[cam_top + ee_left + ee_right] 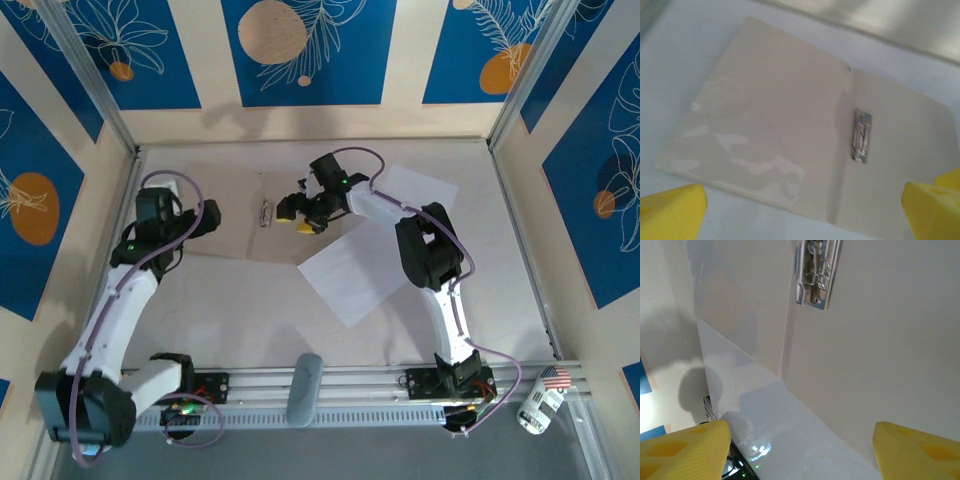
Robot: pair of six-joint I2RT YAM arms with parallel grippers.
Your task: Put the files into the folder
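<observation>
Nearest, one white sheet [352, 272] lies flat on the counter [240, 300], right of centre, just beside the folder. Further back, a second sheet [420, 188] is partly hidden under the right arm. The tan folder [230, 225] lies open and flat; its edges blend into the counter and are hard to trace. A metal clip [265, 213] sits by its fold. The left hand [802, 217] hovers at the folder's left side, wide open and empty, fingertips in view. The right hand [800, 450] hangs over the right panel near the clip, fingers apart, gripping nothing.
</observation>
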